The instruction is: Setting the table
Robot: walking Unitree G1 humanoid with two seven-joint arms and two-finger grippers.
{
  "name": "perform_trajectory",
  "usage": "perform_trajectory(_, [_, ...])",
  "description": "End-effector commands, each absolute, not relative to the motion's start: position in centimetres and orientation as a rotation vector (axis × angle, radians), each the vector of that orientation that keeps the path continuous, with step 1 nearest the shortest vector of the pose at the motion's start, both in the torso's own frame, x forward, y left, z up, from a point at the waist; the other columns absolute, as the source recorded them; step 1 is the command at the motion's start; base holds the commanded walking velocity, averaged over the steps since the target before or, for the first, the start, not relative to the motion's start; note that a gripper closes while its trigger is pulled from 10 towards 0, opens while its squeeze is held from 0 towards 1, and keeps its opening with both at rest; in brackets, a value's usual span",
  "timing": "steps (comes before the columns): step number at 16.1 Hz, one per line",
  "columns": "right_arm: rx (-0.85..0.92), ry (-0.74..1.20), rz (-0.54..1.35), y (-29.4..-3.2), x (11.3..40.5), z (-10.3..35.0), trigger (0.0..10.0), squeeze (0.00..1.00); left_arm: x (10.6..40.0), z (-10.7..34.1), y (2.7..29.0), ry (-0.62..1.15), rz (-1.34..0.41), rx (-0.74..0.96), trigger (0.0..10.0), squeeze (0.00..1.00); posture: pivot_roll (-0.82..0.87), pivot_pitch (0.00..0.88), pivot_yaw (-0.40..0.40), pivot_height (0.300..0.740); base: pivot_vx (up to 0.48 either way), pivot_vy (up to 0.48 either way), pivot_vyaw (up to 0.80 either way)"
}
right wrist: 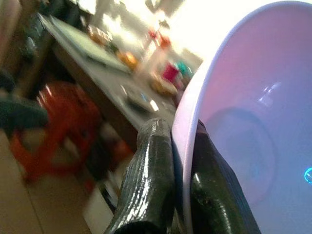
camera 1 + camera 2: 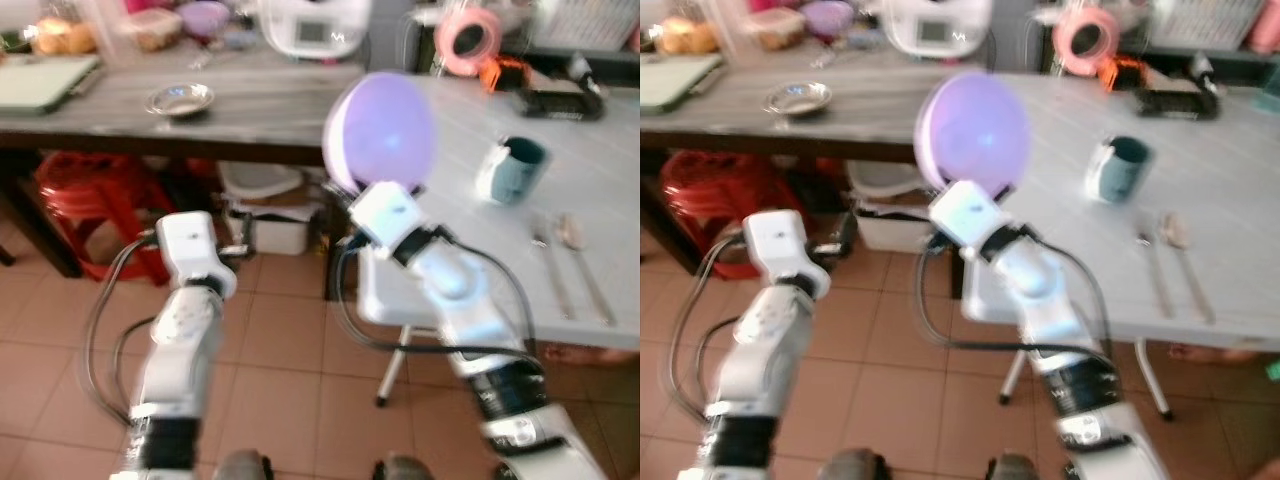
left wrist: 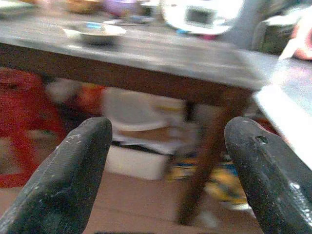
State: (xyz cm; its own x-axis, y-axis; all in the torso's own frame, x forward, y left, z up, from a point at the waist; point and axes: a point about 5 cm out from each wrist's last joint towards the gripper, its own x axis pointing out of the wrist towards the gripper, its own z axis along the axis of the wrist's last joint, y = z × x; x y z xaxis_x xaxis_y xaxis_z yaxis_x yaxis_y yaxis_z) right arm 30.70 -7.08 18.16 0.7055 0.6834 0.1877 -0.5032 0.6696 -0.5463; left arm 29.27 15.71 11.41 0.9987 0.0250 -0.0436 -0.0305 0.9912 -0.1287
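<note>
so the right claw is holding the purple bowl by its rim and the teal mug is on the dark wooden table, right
Not quite. The right claw does grip the purple bowl by its rim, but the teal mug stands on the white table, as the left eye view shows.

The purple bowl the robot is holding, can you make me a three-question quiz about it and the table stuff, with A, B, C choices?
1. Where does the teal mug stand?
A. on the white table
B. on the floor
C. inside the bowl

2. What colour is the bowl?
A. red
B. pale purple
C. black

3. What is the left gripper doing?
A. squeezing a spoon
B. gripping the mug
C. open, holding nothing

Answers:
1. A, the mug sits on the white tabletop, beyond the fork and spoon.
2. B, the bowl looks light purple in both eye views and the right wrist view.
3. C, the left wrist view shows its two fingers spread apart with only the room between them, while the right gripper pinches the bowl's rim.
</note>
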Motion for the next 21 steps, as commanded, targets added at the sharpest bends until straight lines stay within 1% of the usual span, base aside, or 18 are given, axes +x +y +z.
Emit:
perform_trajectory(1, [-0.502, -0.403, 0.659, -7.9, 30.9, 18.6, 10.0, 0.0, 29.4, 11.5, 15.2, 0.031, 0.022, -0.128, 10.0, 0.0, -0.02, 0.0, 0.037, 0.74, 0.0, 0.472, 0.0])
perform_trajectory(4, [-0.477, -0.374, 0.634, -8.4, 30.6, 18.2, 10.0, 0.0, 29.2, 11.4, 14.8, 0.031, -0.011, -0.125, 10.0, 0.0, -0.02, 0.0, 0.04, 0.74, 0.0, 0.472, 0.0])
perform_trajectory(5, [-0.484, -0.331, 0.683, -8.7, 30.0, 17.1, 10.0, 0.0, 29.1, 11.5, 14.7, 0.022, -0.034, -0.111, 10.0, 0.0, -0.03, 0.0, 0.059, 0.74, 0.0, 0.458, 0.0])
perform_trajectory(6, [-0.502, -0.306, 0.702, -9.0, 29.7, 16.4, 10.0, 0.0, 29.0, 11.3, 14.6, 0.027, -0.039, -0.119, 10.0, 0.0, -0.03, 0.0, 0.062, 0.74, 0.0, 0.454, 0.0])
perform_trajectory(8, [-0.464, -0.242, 0.666, -10.1, 29.6, 15.6, 10.0, 0.0, 28.8, 11.0, 14.4, 0.03, -0.047, -0.113, 10.0, 0.0, -0.03, 0.0, 0.056, 0.74, 0.0, 0.454, 0.0])
perform_trajectory(11, [-0.394, -0.22, 0.57, -10.6, 29.1, 15.2, 10.0, 0.0, 28.9, 11.2, 14.6, 0.017, -0.019, -0.106, 10.0, 0.0, -0.03, 0.0, 0.039, 0.74, 0.0, 0.456, 0.0])
perform_trajectory(12, [-0.361, -0.216, 0.521, -10.4, 28.6, 15.0, 10.0, 0.0, 28.7, 11.0, 14.8, 0.014, -0.001, -0.092, 10.0, 0.0, -0.03, 0.0, 0.038, 0.74, 0.0, 0.0, 0.0])
perform_trajectory(14, [-0.324, -0.206, 0.484, -10.0, 27.8, 14.6, 10.0, 0.0, 28.5, 10.9, 14.8, 0.015, -0.001, -0.091, 10.0, 0.0, -0.03, 0.0, 0.038, 0.74, 0.0, 0.0, 0.0])
perform_trajectory(15, [-0.303, -0.192, 0.451, -10.1, 27.1, 14.0, 10.0, 0.0, 28.4, 10.8, 14.7, 0.015, -0.021, -0.101, 10.0, 0.0, -0.03, 0.0, 0.039, 0.74, 0.0, 0.0, 0.0])
perform_trajectory(16, [-0.282, -0.183, 0.42, -10.4, 26.8, 13.8, 10.0, 0.0, 28.4, 10.9, 14.6, -0.002, -0.055, -0.121, 10.0, 0.0, -0.04, 0.0, 0.04, 0.74, 0.0, 0.0, 0.0])
perform_trajectory(19, [-0.245, -0.154, 0.356, -11.3, 26.6, 13.6, 10.0, 0.0, 28.5, 11.1, 14.4, -0.017, -0.069, -0.125, 10.0, 0.0, -0.04, 0.0, 0.037, 0.74, 0.0, 0.0, 0.0])
perform_trajectory(21, [-0.23, -0.131, 0.314, -12.1, 26.5, 13.4, 10.0, 0.0, 28.4, 11.0, 14.1, -0.019, -0.07, -0.124, 10.0, 0.0, -0.04, 0.0, 0.039, 0.74, 0.332, 0.0, 0.0])
